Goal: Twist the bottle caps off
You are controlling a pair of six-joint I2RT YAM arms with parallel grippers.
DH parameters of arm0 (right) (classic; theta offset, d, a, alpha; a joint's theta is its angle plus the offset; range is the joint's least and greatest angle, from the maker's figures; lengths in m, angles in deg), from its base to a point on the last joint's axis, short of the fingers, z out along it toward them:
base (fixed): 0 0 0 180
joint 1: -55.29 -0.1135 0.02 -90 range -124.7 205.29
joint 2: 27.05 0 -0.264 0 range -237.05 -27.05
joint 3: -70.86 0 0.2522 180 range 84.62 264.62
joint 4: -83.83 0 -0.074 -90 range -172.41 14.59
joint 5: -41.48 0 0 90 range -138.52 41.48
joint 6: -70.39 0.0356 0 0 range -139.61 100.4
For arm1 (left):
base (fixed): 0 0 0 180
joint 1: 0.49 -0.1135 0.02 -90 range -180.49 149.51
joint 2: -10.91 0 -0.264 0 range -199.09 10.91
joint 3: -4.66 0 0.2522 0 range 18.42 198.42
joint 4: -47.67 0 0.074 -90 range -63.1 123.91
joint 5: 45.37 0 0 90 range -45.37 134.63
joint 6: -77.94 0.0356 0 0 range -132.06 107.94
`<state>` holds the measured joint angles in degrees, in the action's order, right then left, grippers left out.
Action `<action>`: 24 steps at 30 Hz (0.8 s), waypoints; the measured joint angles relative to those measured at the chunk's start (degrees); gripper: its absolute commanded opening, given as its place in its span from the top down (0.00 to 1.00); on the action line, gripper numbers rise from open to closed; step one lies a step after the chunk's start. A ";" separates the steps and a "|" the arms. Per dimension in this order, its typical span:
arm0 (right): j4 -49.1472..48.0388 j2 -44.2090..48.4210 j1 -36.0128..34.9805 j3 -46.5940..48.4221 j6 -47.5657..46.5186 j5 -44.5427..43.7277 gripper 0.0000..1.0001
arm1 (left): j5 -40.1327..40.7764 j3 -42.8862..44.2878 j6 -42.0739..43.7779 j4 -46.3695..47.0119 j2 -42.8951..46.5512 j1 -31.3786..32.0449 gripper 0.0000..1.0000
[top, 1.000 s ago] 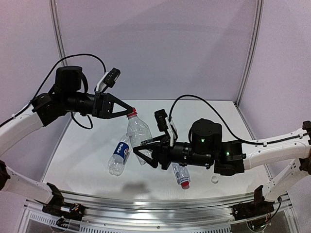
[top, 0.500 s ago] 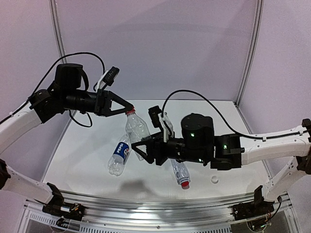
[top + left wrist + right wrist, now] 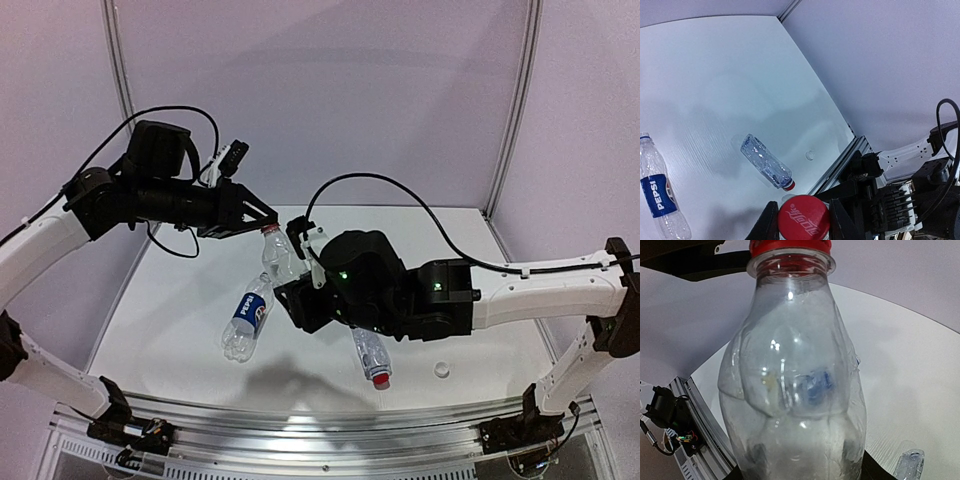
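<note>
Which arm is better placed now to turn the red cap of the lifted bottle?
Left: the left gripper is shut around the red cap, while the right gripper holds the bottle by its body.

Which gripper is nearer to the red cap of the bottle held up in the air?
Left. The left gripper is shut on the red cap itself; the right gripper holds the same bottle lower, around its body.

Inspection finding: you have one legible brand. "PEPSI" stands in white capitals on the blue label (image 3: 654,192) of the lying bottle (image 3: 650,155), at eight o'clock in the left wrist view (the same lettering reads, smaller, at eight o'clock of centre in the top view). The red cap (image 3: 803,218) at six o'clock carries a white script mark, too stylised to read.
</note>
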<state>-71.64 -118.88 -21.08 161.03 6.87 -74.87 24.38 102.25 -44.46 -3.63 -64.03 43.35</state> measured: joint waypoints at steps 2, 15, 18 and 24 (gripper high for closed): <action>-0.50 0.02 0.00 -0.28 -0.22 0.04 0.68 | -0.02 -0.02 -0.15 0.04 0.04 0.00 0.61; -4.31 5.90 0.44 -9.05 2.73 -1.84 0.68 | -1.40 -1.64 4.52 -1.75 3.45 -2.71 0.01; -5.27 7.52 0.66 -11.19 3.45 -1.79 0.68 | -3.17 -5.05 5.46 -0.74 7.26 -6.03 0.01; -8.68 8.46 1.42 -13.05 4.55 3.41 0.68 | -13.66 -15.76 5.27 6.49 14.88 -15.50 0.01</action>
<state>-80.32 -110.43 -19.66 147.98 11.42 -71.46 10.72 86.49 -39.19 2.86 -49.14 27.85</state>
